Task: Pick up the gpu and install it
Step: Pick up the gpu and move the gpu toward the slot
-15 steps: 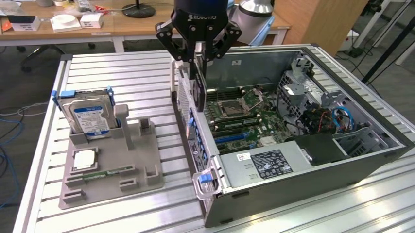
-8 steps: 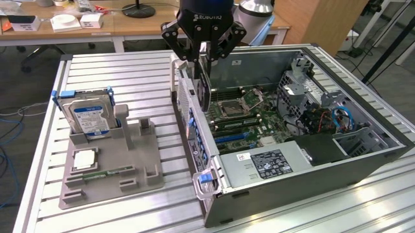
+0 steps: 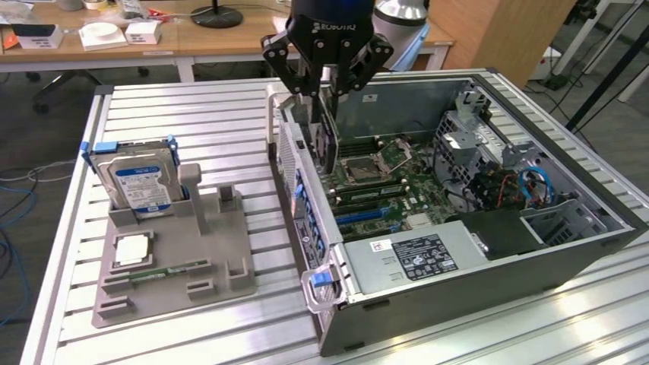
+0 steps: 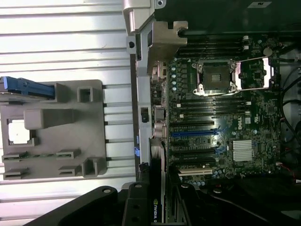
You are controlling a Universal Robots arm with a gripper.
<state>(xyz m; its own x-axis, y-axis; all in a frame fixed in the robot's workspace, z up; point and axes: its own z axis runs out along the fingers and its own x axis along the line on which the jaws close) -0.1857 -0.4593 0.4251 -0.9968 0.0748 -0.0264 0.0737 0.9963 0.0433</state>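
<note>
The claw (image 3: pixel 327 90) is clamped on the gpu (image 3: pixel 324 137), its fingers pressed against the card's top edge from both sides. The card hangs upright on edge, long side pointing down into the open computer case (image 3: pixel 487 251). It sits just inside the case wall that faces the middle of the table (image 3: pixel 182 114), close to the silvery slotted rear panel (image 3: pixel 289 152). Its lower end is over the motherboard (image 3: pixel 396 190), beside the processor socket (image 3: pixel 362 169). Whether it touches the board I cannot tell.

In the wrist view the gpu (image 4: pixel 157 188) shows as a thin dark strip with a small green logo near the claw. It runs alongside the row of expansion slots, one of them blue (image 4: pixel 193 133).

The case lies on its side, open face up, along the table edge on the exterior view's right. Its power supply (image 3: pixel 421 255) is at the end nearest the table's near edge.

A grey holder (image 3: pixel 218 251) lies flat toward the table edge on the exterior view's left, well apart from the claw. It carries a hard drive (image 3: pixel 142 182) standing upright in a blue frame and a narrow green memory stick (image 3: pixel 167 271) lying in a slot.
</note>
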